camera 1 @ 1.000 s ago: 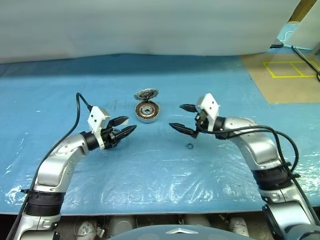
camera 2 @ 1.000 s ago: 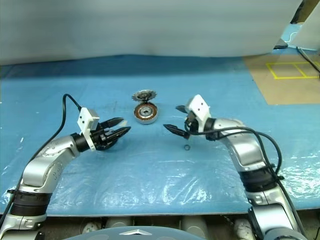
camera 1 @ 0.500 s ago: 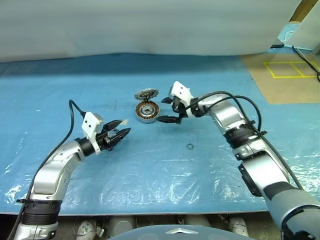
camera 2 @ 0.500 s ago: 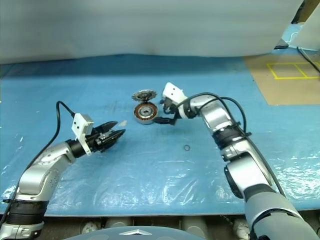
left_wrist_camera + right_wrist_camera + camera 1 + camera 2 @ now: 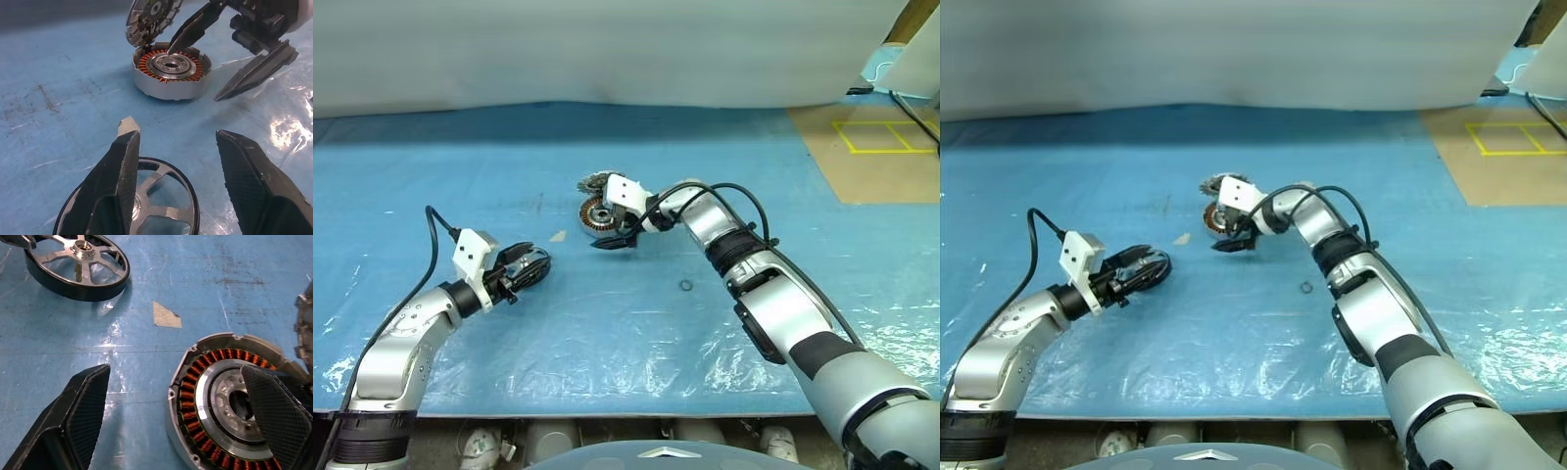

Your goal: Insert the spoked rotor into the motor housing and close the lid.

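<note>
Left gripper [image 5: 178, 156]: nearest; fingers closed on the spoked rotor [image 5: 146, 196], one finger inside the dark rim and one outside, wheel carried just above the desk [image 5: 636, 323] on the robot's left

Spoked rotor: grey spokes and central hub inside a dark rim, well apart from the motor housing [image 5: 230, 401] and not yet inserted

Small black ring [image 5: 685, 286]: loose on the sheet, nearer than the housing and toward the right

Scrap of pale tape [image 5: 165, 316]: flat on the sheet between rotor and housing

Right gripper [image 5: 171, 416]: fingers spread wide, holding nothing; one finger over the housing's centre, the other outside its wall on the rotor's side, so they straddle the wall

Motor housing: upright on the desk at centre, copper windings in a ring, cavity open and facing up

Lid [image 5: 151, 17]: tilted on edge, leaning at the far rim of the housing, toothed face showing; still off

Step in hand: judged to be bracing the housing before the rotor goes in; insertion and lid both remain

Next move calls for: right fingers to close on the wall and steady it, then the left to carry the rotor across, level it over the cavity, hub to centre

Risk: the reaching finger may nudge the leaning lid

Surface: blue sheet under wrinkled clear film, scuffed, glare patches

Room: pale wall behind; brown floor with yellow tape lines far right
</note>
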`<state>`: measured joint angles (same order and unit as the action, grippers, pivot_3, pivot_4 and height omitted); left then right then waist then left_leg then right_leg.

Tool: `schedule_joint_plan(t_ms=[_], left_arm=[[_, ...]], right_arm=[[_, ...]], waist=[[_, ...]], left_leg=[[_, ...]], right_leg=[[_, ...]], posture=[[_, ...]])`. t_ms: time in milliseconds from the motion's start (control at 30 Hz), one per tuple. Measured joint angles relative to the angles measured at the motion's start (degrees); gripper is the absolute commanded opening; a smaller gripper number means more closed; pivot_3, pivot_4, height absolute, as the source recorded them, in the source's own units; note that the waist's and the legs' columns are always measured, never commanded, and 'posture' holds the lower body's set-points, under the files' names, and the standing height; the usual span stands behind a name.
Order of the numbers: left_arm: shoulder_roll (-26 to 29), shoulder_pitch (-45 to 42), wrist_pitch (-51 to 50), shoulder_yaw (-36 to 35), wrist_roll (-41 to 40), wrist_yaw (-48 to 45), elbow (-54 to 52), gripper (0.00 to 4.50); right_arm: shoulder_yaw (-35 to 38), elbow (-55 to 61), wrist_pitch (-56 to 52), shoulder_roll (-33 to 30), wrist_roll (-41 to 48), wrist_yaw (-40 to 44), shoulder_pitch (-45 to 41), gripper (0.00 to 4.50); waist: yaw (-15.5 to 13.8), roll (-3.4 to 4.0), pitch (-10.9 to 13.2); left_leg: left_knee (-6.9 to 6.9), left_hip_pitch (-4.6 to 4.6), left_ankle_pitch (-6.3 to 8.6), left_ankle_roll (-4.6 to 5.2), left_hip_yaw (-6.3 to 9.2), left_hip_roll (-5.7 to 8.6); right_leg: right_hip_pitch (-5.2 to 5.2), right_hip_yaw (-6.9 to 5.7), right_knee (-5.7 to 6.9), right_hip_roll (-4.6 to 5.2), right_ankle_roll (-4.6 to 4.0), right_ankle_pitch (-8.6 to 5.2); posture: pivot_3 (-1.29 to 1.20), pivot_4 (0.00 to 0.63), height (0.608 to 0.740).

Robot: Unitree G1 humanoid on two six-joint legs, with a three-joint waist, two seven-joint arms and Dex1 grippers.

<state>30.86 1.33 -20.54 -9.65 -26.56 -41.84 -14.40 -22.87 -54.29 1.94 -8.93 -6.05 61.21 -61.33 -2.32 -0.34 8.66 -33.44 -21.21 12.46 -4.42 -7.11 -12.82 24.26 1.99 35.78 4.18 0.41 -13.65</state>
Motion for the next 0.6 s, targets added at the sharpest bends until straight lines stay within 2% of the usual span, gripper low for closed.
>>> schedule_joint_plan(t_ms=[267, 600], left_arm=[[-0.07, 0.14, -0.01, 0.02, -0.01, 1.02, -0.14, 2.58], [-1.18, -0.06, -0.03, 1.37, 0.04, 1.44, -0.36, 2.58]], right_arm=[[-1.14, -7.25, 8.79, 0.41, -7.49, -4.91, -1.77, 4.5], [-1.89, -8.46, 11.38, -0.3, -11.67, -4.58, -2.91, 4.5]], waist=[[0.05, 0.0, 0.0], [0.02, 0.0, 0.0]], left_leg=[[-0.01, -0.01, -0.01, 0.0, 0.0, 0.0], [-0.03, -0.02, -0.01, 0.0, 0.0, -0.01]], right_leg=[[0.0, -0.03, 0.0, 0.0, -0.01, 0.0], [0.0, -0.03, 0.03, 0.0, -0.01, 0.0]], posture=[[0.0, 0.15, 0.74], [0.0, 0.15, 0.74]])
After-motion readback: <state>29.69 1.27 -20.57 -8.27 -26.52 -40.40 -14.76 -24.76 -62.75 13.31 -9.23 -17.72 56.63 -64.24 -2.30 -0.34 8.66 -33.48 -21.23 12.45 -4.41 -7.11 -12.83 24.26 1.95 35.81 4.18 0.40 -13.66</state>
